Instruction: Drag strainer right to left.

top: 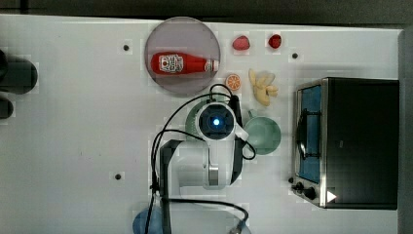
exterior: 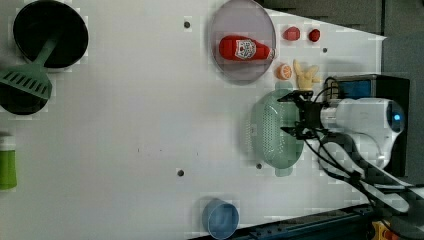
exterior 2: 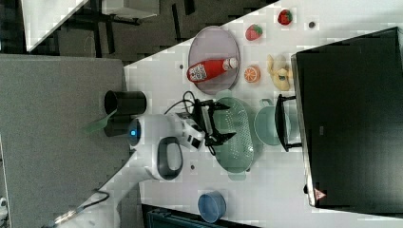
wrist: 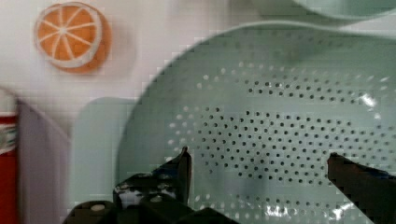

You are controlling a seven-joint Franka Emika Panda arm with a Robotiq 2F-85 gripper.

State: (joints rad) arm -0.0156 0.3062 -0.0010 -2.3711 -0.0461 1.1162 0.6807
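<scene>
My gripper (exterior: 299, 115) hangs spread wide, holding nothing, right over the strainer (exterior: 272, 131), which sits under me between the mug (top: 263, 135) and the plate (top: 182, 54) with the ketchup bottle (top: 182, 64). In the left view its long axis runs top to bottom, bowl facing up, a rim tab at each end.

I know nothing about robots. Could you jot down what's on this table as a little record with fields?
Arm: one white robot arm
Gripper: open, over the strainer
Strainer: mint-green, dotted with holes, not gripped
Mug: mint-green, beside the strainer
Plate: holds a ketchup bottle
Fruit: orange half, bananas, two strawberries
Oven: at the top view's right
</scene>
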